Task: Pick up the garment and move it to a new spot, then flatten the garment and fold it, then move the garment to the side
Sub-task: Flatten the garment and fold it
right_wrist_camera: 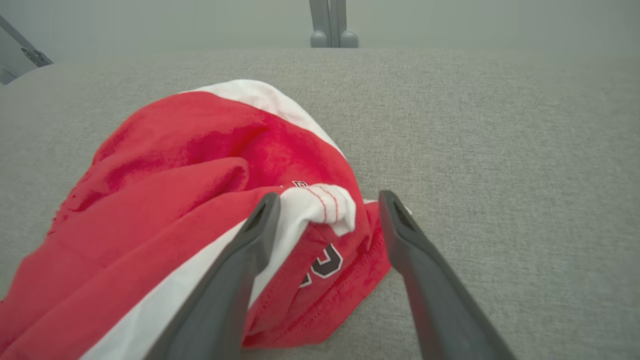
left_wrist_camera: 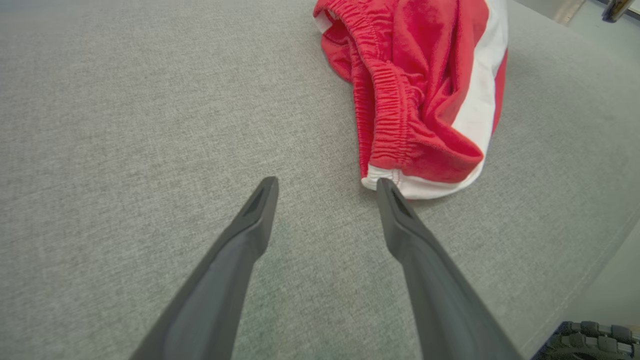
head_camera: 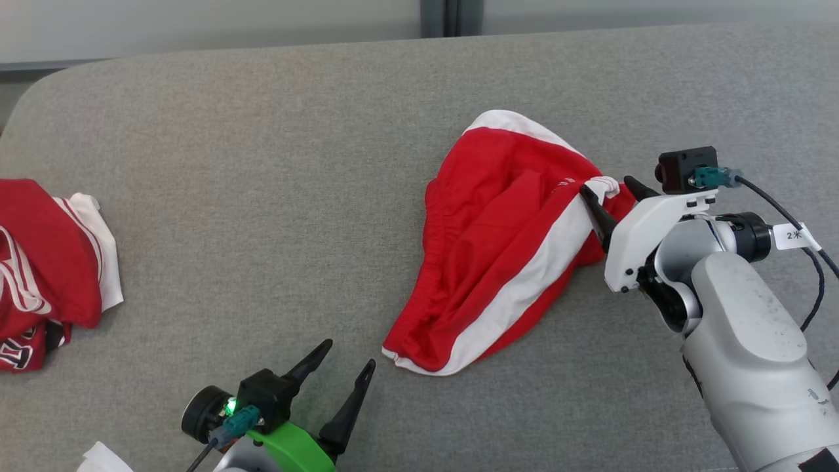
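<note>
My right pincer (head_camera: 606, 185) stands with its fingers spread apart, straddling a bunched white corner of the garment (head_camera: 505, 242) — astride the cloth, not clamped on it. The garment, red shorts with a white side stripe, lies crumpled on the grey cushion (head_camera: 262, 131), right of centre in the head view. Its elastic waistband (left_wrist_camera: 395, 100) is turned toward my left side. My left pincer (head_camera: 349, 352) is spread wide too, low over the cushion, with one fingertip just beside the garment's near white hem. Far to my left, well apart from the shorts, sits a heap of other red-and-white clothes (head_camera: 46, 262). A scrap of something white (head_camera: 98, 455) shows at the lower left edge — I cannot tell what it is.
</note>
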You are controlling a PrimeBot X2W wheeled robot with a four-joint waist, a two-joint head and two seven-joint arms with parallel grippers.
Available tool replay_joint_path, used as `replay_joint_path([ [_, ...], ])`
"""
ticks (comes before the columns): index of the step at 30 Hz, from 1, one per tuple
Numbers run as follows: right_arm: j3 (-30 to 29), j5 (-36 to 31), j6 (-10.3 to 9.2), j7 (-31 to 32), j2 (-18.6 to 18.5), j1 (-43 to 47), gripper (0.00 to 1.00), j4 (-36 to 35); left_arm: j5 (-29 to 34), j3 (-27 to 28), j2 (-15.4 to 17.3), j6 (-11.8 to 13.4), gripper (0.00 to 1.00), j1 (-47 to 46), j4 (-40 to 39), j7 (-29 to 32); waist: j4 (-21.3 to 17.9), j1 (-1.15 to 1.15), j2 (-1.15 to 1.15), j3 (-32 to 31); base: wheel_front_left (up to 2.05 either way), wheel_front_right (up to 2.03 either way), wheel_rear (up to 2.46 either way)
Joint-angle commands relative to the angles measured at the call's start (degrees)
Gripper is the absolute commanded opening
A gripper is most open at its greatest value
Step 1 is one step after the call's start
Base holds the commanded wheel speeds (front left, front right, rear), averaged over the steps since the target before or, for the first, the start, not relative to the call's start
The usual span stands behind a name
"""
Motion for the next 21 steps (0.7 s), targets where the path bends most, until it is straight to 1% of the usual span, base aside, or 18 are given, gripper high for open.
replay_joint_path([
  [1, 0.26, 0.55, -0.07, 1.01, -0.72, -0.86, 1.00, 0.84, -0.94, -0.71, 0.70, 0.10, 1.00, -1.24, -0.20, -0.19, 1.96, 0.00, 0.00, 1.82, 0.00, 0.00, 0.00],
  [7, 3.82, 4.81, -0.06, 4.06, -2.33, -2.13, 1.00, 1.64, -3.65, -4.30, 2.32, 0.10, 1.00, -3.30, -0.49, -0.70, 2.63, 0.00, 0.00, 1.88, 0.00, 0.00, 0.00],
  [12, 5.56, 6.51, -0.06, 2.96, -3.70, -2.17, 1.00, 1.28, -5.15, -6.49, 3.27, 0.10, 1.00, -4.24, -0.70, -1.11, 2.34, 0.00, 0.00, 1.68, 0.00, 0.00, 0.00],
  [14, 5.98, 5.95, -0.07, 2.30, -4.52, -2.36, 1.00, 1.17, -5.62, -7.29, 3.69, 0.10, 1.00, -4.56, -0.79, -1.24, 2.20, 0.00, 0.00, 1.67, 0.00, 0.00, 0.00],
  [21, 8.39, 6.13, -0.06, 1.18, -5.51, -3.17, 1.00, 0.60, -7.21, -8.98, 4.32, 0.10, 1.00, -5.61, -0.63, -1.57, 1.73, 0.00, 0.00, 1.89, 0.00, 0.00, 0.00],
])
